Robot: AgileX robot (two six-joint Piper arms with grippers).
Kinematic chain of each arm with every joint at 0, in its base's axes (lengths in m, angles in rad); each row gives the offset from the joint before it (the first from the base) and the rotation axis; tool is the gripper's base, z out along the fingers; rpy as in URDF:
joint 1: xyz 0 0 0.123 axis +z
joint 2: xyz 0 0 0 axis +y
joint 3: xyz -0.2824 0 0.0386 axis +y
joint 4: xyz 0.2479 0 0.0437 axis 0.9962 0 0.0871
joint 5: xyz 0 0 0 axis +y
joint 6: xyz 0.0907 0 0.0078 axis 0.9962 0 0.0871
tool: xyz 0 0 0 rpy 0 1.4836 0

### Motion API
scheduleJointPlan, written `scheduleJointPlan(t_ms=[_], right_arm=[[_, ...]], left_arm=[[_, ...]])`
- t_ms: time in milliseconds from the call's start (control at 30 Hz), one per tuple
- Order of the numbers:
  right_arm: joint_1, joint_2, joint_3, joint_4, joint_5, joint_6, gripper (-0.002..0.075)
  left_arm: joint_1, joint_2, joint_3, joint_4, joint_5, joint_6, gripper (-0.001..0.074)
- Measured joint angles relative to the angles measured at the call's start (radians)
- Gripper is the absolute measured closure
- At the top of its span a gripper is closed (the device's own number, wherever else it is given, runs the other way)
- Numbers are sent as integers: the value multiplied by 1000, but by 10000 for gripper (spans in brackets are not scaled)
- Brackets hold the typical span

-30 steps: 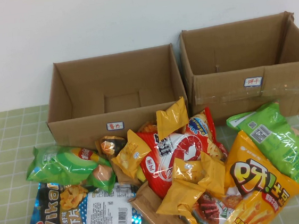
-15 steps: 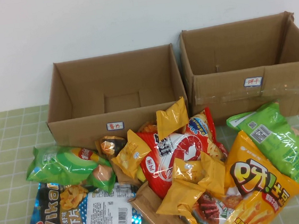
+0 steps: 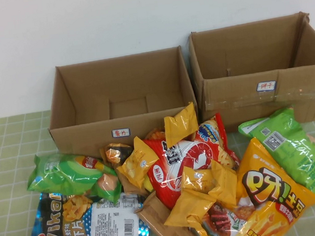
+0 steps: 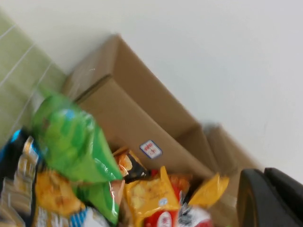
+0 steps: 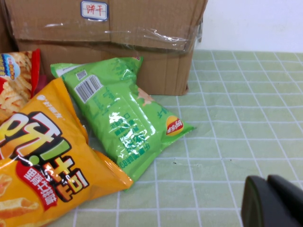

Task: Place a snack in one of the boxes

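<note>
Both grippers are shut and empty: left gripper and right gripper show only dark edges. Overlapping snack pile invites a double pick; left box rim may snag.

Two boxes stood side by side at the counter's rear, the left box beside the right box; the snack pile lay before them.

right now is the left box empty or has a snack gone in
Empty: the left box shows only bare cardboard inside. The snacks lie piled on the table in front.
</note>
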Motion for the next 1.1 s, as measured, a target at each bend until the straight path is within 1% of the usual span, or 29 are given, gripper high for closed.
scheduleJointPlan(t_ms=[133, 200, 300, 433, 533, 700, 800, 933, 1100], right_arm=[[0, 0, 0, 0, 0, 0, 728], [0, 0, 0, 0, 0, 0, 728], [0, 0, 0, 0, 0, 0, 728], [0, 0, 0, 0, 0, 0, 728], [0, 0, 0, 0, 0, 0, 728], [0, 0, 0, 0, 0, 0, 728], [0, 0, 0, 0, 0, 0, 728], [0, 0, 0, 0, 0, 0, 728], [0, 0, 0, 0, 0, 0, 728]], left_arm=[[0, 6, -160, 64, 135, 305, 737], [0, 48, -254, 140, 208, 385, 737], [0, 152, -400, 318, 357, 434, 737], [0, 322, -590, 566, 600, 441, 737], [0, 442, -696, 674, 732, 441, 737], [0, 612, -816, 690, 772, 476, 737], [-30, 705, -861, 668, 772, 522, 737], [-116, 841, -881, 714, 777, 535, 737], [-234, 1001, -888, 896, 781, 431, 737]])
